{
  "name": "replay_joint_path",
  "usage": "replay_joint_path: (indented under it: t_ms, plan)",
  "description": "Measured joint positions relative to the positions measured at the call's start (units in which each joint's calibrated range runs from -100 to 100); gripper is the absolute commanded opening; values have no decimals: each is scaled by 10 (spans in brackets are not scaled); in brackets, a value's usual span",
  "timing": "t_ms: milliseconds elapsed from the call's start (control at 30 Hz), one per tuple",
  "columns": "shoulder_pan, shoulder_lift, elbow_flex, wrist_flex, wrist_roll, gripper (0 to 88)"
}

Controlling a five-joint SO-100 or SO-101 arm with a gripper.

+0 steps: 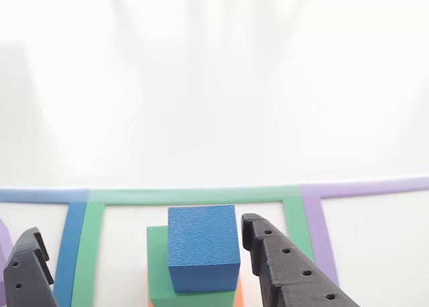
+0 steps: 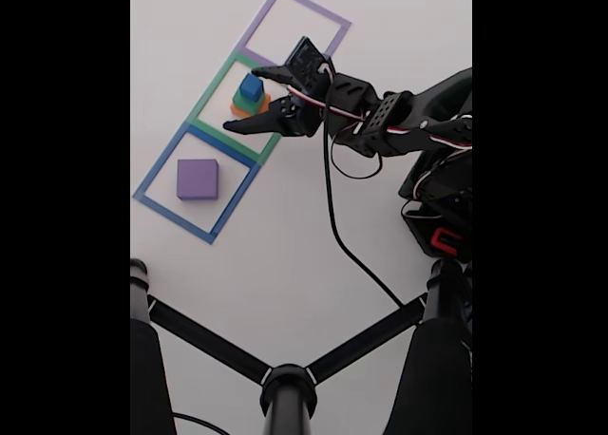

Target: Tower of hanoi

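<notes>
Purple block (image 2: pixel 198 179): lies flat inside the blue taped square (image 2: pixel 144 185), at the left in the fixed view, alone and well apart from the gripper.
Left finger (image 1: pixel 27 270): in the other view it stands at the lower left edge, just left of the blue and green tape lines, clear of the stack.
Stack: in the green taped square (image 2: pixel 211 96); orange block (image 2: pixel 261 103) at the bottom, green block (image 1: pixel 158 267) on it, blue block (image 1: pixel 203 245) on top.
Blue block position: sits between the two fingers in the other view, nearer the right one, with a narrow gap showing on that side.
Gripper (image 2: pixel 255 99): jaws spread wide, one finger on each side of the stack, nothing held; no contact with any block can be seen.
Right finger (image 1: pixel 285 263): just beside the blue block's right face.
Purple taped square (image 2: pixel 294 25): beyond the stack in the fixed view.
Table (image 2: pixel 285 245): white, matte.
</notes>
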Motion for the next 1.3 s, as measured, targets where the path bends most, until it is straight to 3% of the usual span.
replay_joint_path:
  t_ms: [567, 1300]
  plan:
    - [-3, 7, -1, 0, 0, 141]
    - [-5, 7, -1, 1, 0, 39]
